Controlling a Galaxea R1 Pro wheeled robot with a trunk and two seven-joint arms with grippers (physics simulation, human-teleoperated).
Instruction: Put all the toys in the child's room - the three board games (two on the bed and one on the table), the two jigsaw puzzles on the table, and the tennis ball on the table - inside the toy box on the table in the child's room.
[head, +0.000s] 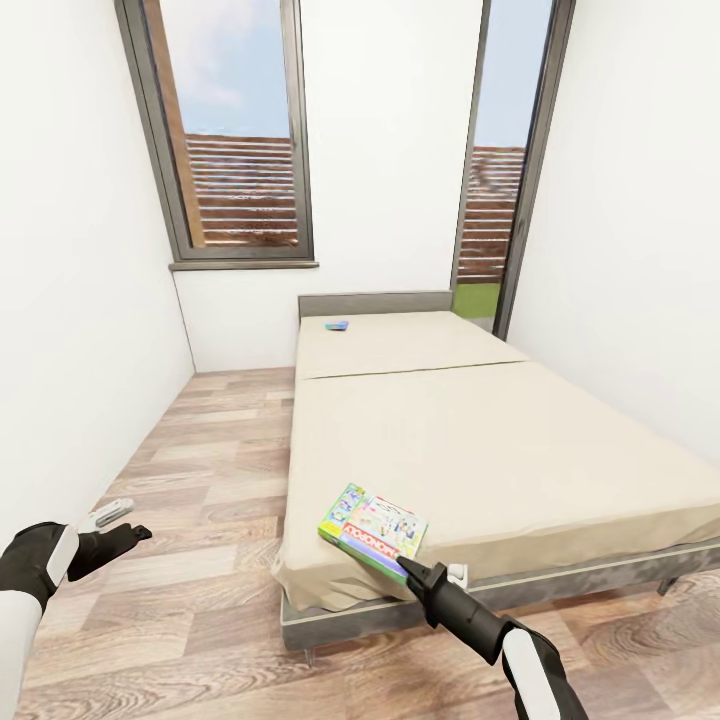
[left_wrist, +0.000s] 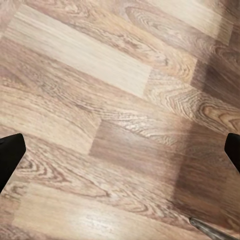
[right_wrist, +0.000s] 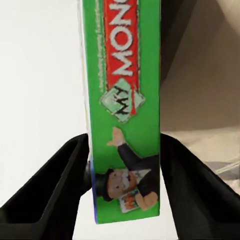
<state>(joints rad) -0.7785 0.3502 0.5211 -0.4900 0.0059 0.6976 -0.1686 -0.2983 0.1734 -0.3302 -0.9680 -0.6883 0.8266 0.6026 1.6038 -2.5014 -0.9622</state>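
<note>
— Two board games are in view: the green-edged game box (head: 372, 527) above the near corner of the bed, and a small blue box (head: 337, 325) lying far off by the headboard (head: 375, 303). Which one is in hand?

— The green-edged one. The right gripper (head: 412, 572) is clamped across its edge, one black finger (right_wrist: 55, 185) on each face, the box already clear of the mattress.

— How should the lift go on?

— Probably straight up before swinging away, keeping the thin box square between the fingers so it does not twist out.

— And the left gripper (head: 118, 520)?

— Spread wide and empty over the wood-plank floor (head: 200, 520) beside the bed. White walls and two tall windows (head: 240, 130) stand behind the headboard
</note>
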